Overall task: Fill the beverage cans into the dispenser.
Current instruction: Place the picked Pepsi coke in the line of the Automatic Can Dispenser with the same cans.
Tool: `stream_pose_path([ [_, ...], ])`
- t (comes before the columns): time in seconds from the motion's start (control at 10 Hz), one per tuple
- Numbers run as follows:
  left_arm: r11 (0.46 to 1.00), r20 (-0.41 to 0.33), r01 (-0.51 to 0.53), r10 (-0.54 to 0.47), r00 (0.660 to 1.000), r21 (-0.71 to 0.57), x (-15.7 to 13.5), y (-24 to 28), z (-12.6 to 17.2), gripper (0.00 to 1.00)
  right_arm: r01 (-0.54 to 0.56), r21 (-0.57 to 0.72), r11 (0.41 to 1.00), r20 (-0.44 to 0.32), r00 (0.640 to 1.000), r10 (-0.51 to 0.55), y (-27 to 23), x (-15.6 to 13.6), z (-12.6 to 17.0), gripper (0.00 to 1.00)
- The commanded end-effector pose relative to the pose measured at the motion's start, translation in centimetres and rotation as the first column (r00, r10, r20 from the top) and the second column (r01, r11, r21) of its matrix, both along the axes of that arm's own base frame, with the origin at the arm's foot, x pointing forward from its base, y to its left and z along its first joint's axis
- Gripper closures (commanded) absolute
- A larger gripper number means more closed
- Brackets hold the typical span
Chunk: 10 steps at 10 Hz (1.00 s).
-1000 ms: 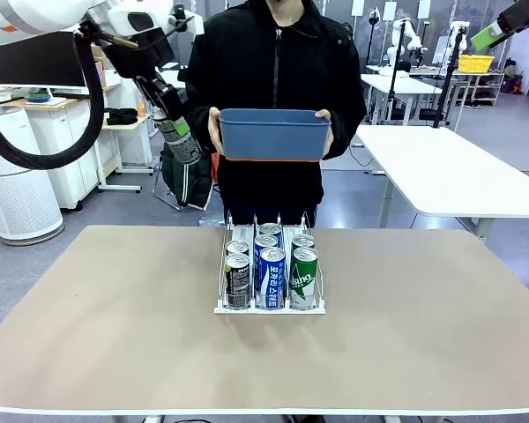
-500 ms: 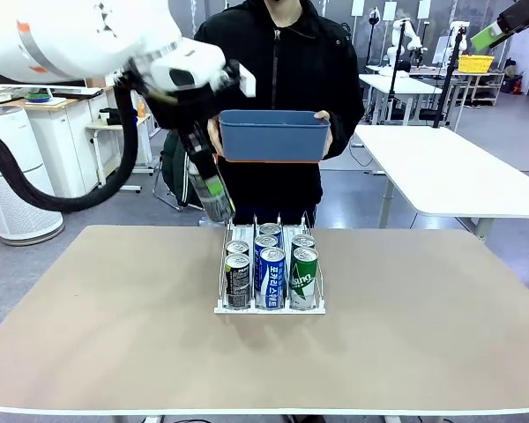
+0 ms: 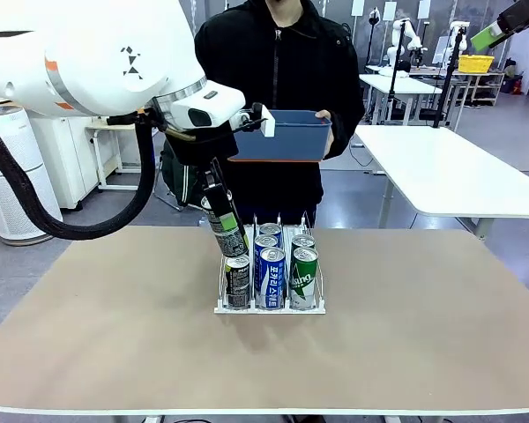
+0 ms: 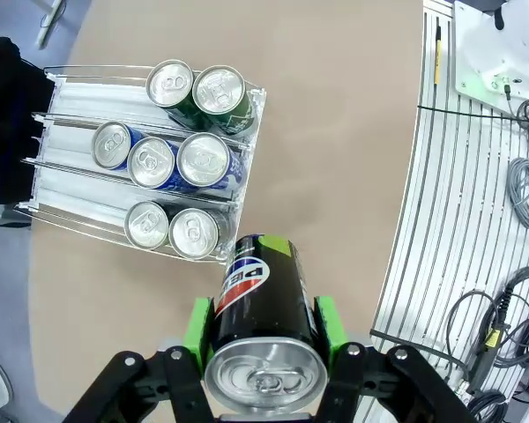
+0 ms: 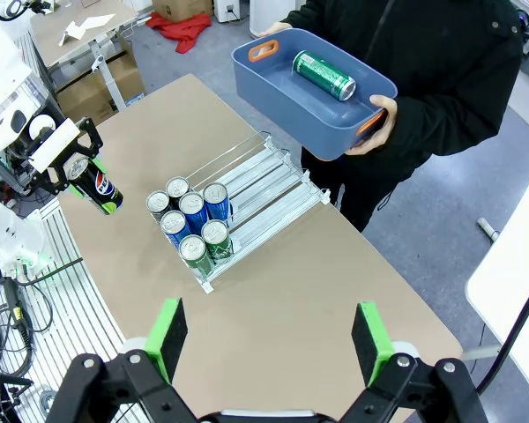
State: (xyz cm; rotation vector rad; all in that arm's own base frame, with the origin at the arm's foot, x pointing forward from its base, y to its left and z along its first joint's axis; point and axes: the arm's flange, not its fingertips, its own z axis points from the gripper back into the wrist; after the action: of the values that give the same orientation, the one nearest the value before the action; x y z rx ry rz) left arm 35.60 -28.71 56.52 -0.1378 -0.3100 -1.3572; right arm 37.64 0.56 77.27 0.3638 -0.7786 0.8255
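Lowered from upper left to frame centre, the left gripper [image 4: 263, 328] clamps a black can [image 3: 223, 229], tilted over the dispenser [image 3: 269, 308]'s left lane; the right gripper [image 5: 269, 339] stands wide apart, empty.

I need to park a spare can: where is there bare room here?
The table is bare on both sides of the dispenser and before its front lip. The rear of all three lanes is free. Crowded: the lane fronts, packed with cans, and by the front left corner, where the left gripper holds a black can.
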Motion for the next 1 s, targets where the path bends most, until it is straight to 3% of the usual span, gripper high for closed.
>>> stream_pose_path([
  [0.0,1.000,0.014,0.000,0.000,1.000,0.000,0.0,0.2,0.5,0.42,-0.002,0.001,1.000,-0.003,1.000,0.002,0.0,0.0,-0.2,0.00],
  [0.3,1.000,0.002,0.000,0.000,1.000,-0.001,0.0,0.0,0.1,0.42,-0.002,0.001,1.000,-0.003,1.000,0.002,0.0,0.0,-0.2,0.00],
  [0.4,0.997,-0.004,-0.072,0.072,0.997,-0.010,-0.8,-0.3,-0.6,0.42,-0.002,0.001,1.000,-0.003,1.000,0.002,0.0,0.0,-0.2,0.00],
  [0.9,0.981,0.109,-0.185,0.179,0.978,0.055,-6.0,-3.1,-6.0,0.42,-0.002,0.001,1.000,-0.003,1.000,0.002,0.0,0.0,-0.2,0.00],
])
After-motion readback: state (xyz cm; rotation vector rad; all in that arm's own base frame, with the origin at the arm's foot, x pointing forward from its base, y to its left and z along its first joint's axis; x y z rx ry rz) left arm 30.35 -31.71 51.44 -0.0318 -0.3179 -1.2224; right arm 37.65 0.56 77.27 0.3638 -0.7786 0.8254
